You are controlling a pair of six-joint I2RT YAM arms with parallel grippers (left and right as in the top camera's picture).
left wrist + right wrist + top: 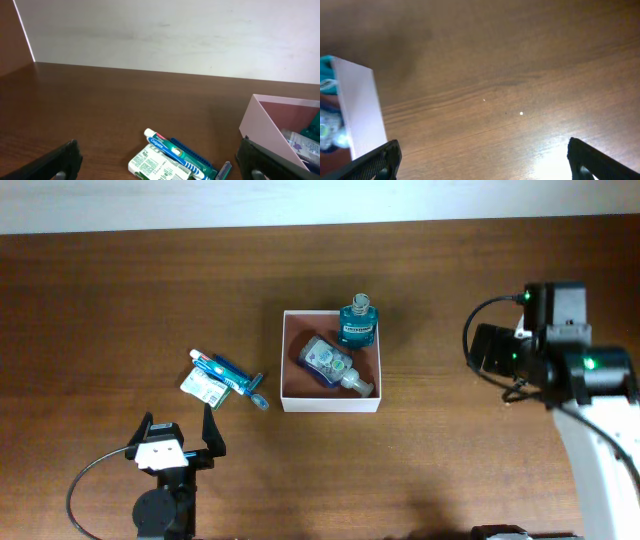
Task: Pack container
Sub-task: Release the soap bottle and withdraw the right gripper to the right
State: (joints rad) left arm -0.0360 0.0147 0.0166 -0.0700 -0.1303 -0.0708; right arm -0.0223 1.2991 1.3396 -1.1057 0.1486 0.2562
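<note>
The container [331, 405], a shallow white-walled box with a reddish-brown inside, sits mid-table. In it a teal bottle [357, 322] stands at the back and a clear pump bottle [332, 363] lies on its side. Left of the container lie a toothpaste tube [222, 373], a white-green soap box [203, 388] and a blue razor [247, 380]; they also show in the left wrist view [172, 150]. My left gripper [180, 432] is open and empty, just in front of these items. My right gripper [482, 160] is open and empty, over bare wood right of the container [362, 110].
The brown wooden table [120, 300] ends at a pale wall along the back [175, 35]. My right arm's body and cables [545, 350] occupy the right side of the table.
</note>
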